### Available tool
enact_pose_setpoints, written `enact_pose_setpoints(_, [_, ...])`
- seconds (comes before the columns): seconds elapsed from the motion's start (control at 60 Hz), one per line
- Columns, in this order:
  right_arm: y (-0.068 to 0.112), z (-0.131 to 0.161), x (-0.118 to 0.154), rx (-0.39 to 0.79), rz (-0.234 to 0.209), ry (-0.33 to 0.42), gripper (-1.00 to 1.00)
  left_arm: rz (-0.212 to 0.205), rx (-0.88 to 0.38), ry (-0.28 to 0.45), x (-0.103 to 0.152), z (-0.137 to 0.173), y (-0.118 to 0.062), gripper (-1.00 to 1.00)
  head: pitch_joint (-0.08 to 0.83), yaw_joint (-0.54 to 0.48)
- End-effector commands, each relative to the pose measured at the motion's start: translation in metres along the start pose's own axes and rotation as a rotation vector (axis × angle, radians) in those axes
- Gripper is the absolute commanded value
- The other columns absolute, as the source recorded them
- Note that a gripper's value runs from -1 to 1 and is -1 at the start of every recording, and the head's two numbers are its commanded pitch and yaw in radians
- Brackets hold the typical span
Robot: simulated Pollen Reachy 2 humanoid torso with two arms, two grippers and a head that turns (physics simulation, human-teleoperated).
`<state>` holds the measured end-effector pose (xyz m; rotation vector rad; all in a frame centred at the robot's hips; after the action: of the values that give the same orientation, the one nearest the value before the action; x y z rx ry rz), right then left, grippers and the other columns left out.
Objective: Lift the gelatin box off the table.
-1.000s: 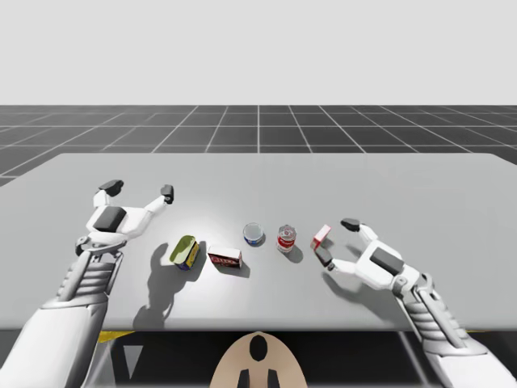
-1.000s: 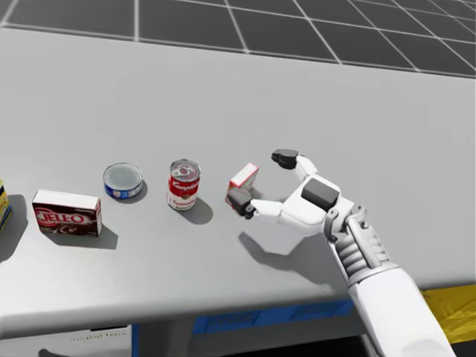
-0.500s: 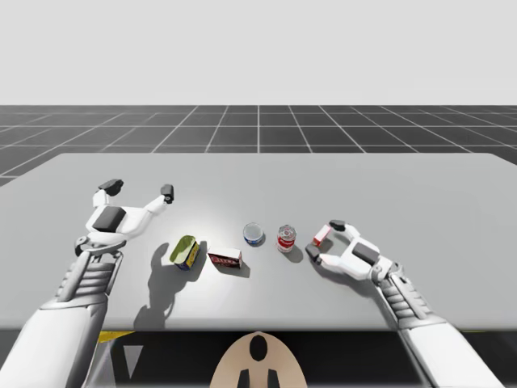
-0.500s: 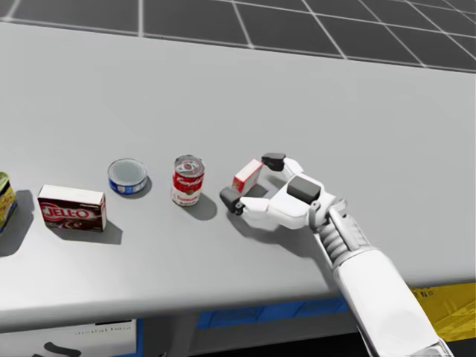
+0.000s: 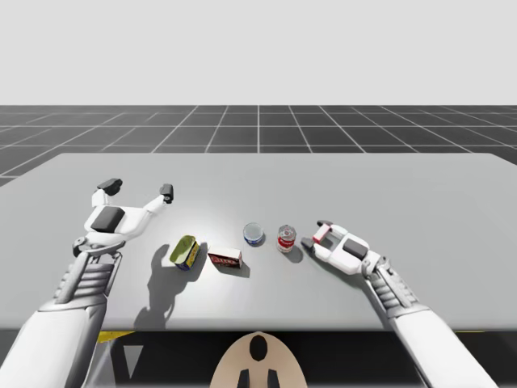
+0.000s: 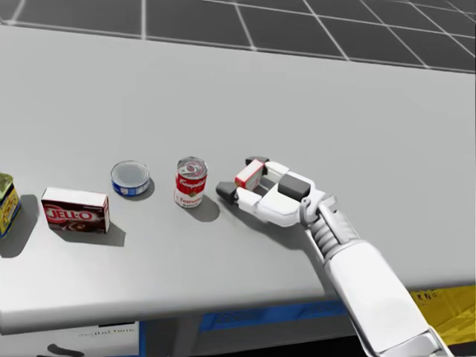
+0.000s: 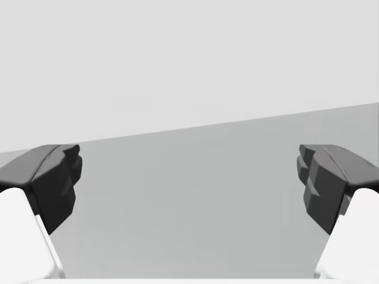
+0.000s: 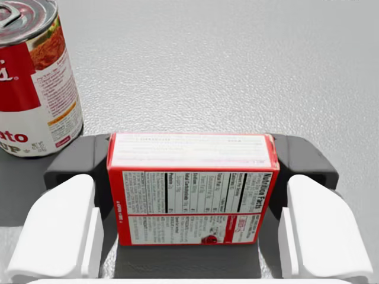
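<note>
Right gripper (image 8: 189, 165): jaws closed on the gelatin box (image 8: 190, 189). The right wrist view shows a dark pad pressed against each short end of the box, from two opposite sides. The box is small, red and white, and has a printed panel facing the wrist camera. It sits low at the grey table (image 5: 420, 186), toward the near edge and right of centre. Whether its underside has cleared the surface cannot be told. In the high view the right arm comes in from the lower right, with the hand lying low along the tabletop.

Left gripper (image 5: 139, 189): jaws spread wide with nothing between them. It hangs above the left part of the table, well apart from the box, and the left wrist view looks out over bare grey tabletop.

Other items, in a loose row to the left of the gelatin box:
- Red-and-white soup can (image 6: 190, 182), upright, just beside the right gripper's nearer finger (contact cannot be judged).
- Flat blue can (image 6: 130, 178), upright, just left of the soup can.
- Dark red-brown box (image 6: 75, 210), standing on its long narrow side, slightly nearer the table edge.
- Yellow-and-green can (image 5: 186, 251), furthest left, appearing tilted in the high view.
</note>
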<state>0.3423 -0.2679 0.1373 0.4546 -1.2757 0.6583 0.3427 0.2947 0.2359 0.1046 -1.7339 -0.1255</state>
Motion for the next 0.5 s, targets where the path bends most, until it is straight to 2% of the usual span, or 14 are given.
enact_pose_setpoints(0.017, [0.0023,0.0027,-0.0084,0.014,-0.015,0.033,1.00,-0.003,0.000,-0.002,0.0000,0.0004,-0.0010,-1.00,0.648,-0.27])
enact_pose_setpoints(0.15, [0.0017,0.0039,-0.0081,0.015,-0.021,0.029,1.00,-0.006,-0.001,-0.001,-0.0003,0.0003,-0.0023,-1.00,0.553,-0.26])
enact_pose_setpoints(0.2, [0.0014,0.0039,-0.0082,0.015,-0.020,0.026,1.00,-0.007,-0.002,0.000,-0.0005,0.0005,-0.0028,-1.00,0.475,-0.25])
enact_pose_setpoints(0.317, [0.0015,0.0033,-0.0090,0.010,-0.023,0.024,1.00,-0.002,-0.001,0.000,-0.0002,0.0010,-0.0030,-1.00,0.376,-0.25])
enact_pose_setpoints(0.5, [0.0002,0.0042,-0.0069,0.000,-0.025,0.021,1.00,0.001,0.000,0.000,0.0004,0.0014,-0.0032,-1.00,0.313,-0.26])
